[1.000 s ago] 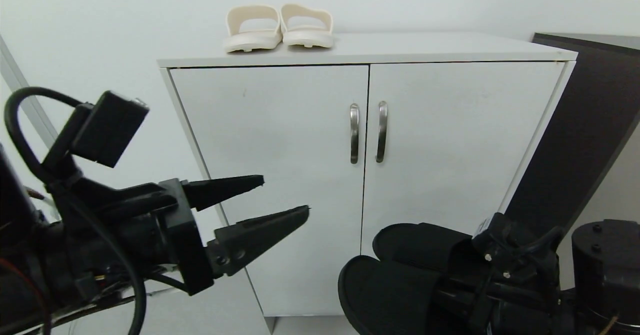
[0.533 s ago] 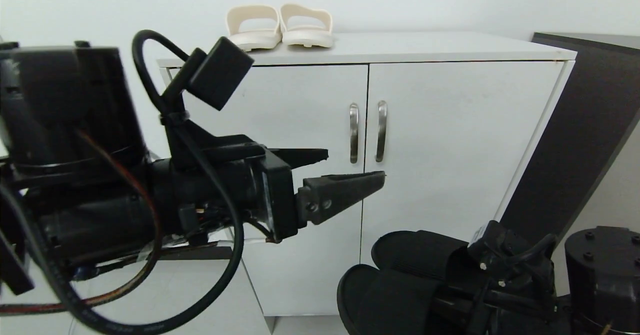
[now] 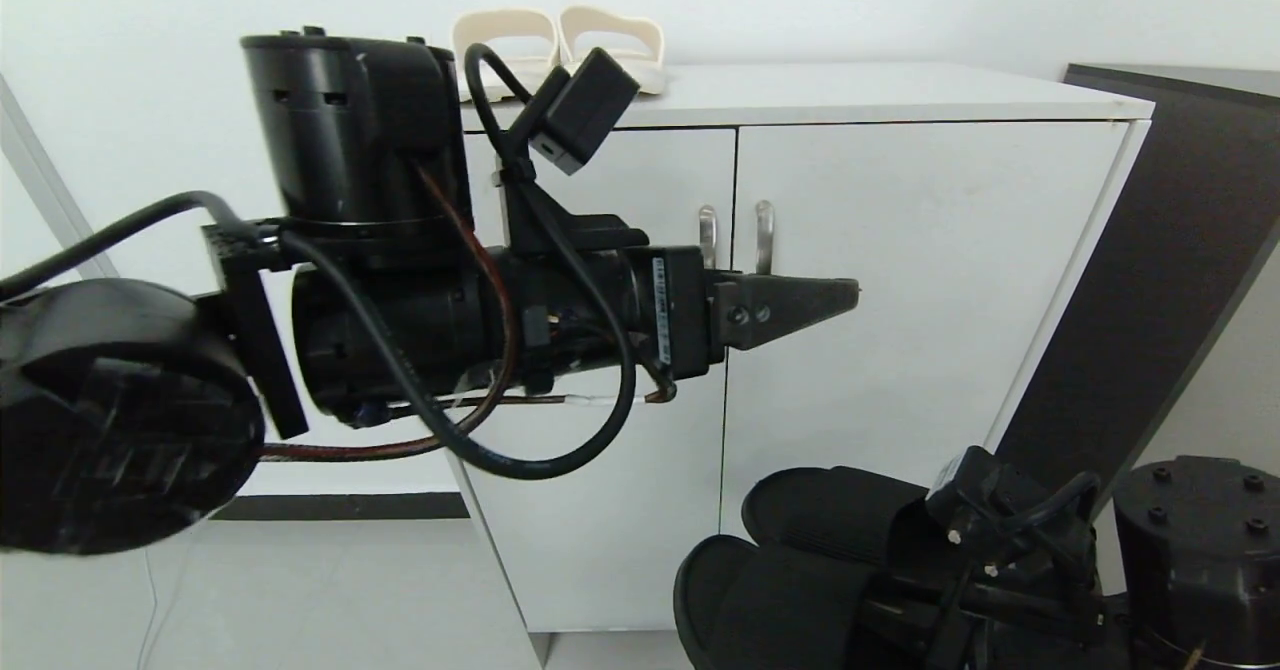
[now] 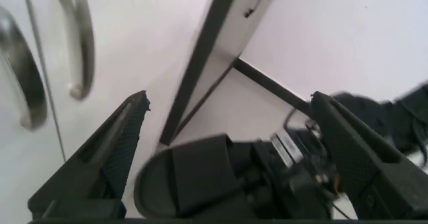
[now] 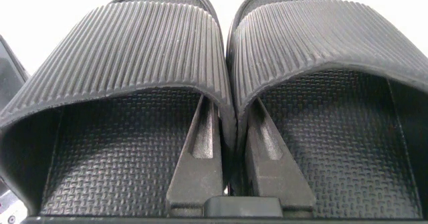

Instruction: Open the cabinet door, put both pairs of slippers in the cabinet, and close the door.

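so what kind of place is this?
Probably an indoor room set up like a home entryway: a white two-door cabinet against a plain wall, cream slippers on top, black slippers held in the right gripper.

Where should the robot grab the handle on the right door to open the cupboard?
Grab the right door's handle around the middle of its bar, coming straight from the front. The bar stands upright and bows away from the door, so one finger can go on each side. The open left gripper is free for that; the right gripper is shut on the black slippers.
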Motion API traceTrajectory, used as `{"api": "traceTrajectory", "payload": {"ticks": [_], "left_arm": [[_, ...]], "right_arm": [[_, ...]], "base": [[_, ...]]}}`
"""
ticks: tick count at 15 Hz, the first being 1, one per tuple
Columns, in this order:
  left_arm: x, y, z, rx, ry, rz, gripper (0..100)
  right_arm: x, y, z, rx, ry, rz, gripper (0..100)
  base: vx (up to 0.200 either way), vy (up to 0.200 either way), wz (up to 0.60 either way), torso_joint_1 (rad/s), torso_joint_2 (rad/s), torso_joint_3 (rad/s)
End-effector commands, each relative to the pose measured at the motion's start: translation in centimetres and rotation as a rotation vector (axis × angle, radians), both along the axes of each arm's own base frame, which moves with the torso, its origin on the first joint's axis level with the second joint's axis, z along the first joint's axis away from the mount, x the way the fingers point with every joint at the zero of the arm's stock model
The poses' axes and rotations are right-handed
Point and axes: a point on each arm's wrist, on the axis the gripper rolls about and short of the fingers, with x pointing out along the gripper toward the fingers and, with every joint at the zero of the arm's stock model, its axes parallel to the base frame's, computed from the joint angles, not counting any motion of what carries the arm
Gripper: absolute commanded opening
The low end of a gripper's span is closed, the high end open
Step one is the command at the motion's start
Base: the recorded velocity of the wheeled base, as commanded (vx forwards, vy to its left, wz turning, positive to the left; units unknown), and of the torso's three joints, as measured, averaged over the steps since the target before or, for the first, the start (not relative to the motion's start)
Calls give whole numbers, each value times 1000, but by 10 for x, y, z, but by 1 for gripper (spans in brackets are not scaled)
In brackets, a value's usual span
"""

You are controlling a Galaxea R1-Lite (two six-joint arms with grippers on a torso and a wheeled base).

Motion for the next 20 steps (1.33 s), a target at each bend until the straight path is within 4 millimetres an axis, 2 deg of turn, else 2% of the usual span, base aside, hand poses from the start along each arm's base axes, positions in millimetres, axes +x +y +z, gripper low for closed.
{"api": "traceTrajectory", "payload": {"ticks": [1, 4, 7, 11, 20], "left_arm": [[19, -17, -3, 12, 12, 22, 100], [33, -28, -2, 22, 26, 27, 100], [52, -30, -2, 16, 20, 58, 100], [56, -26, -3, 22, 17, 102, 100], [76, -40, -12, 30, 18, 143, 100]], "right_arm": [[0, 1, -1, -4, 4, 0, 0], [1, 1, -1, -5, 5, 0, 0], [1, 2, -3, -10, 8, 1, 0], [3, 3, -5, -19, 14, 1, 0], [5, 5, -11, -38, 30, 3, 0]], "base": [[0, 0, 0, 0, 0, 0], [0, 0, 0, 0, 0, 0], [0, 0, 0, 0, 0, 0], [0, 0, 0, 0, 0, 0], [0, 0, 0, 0, 0, 0]]}}
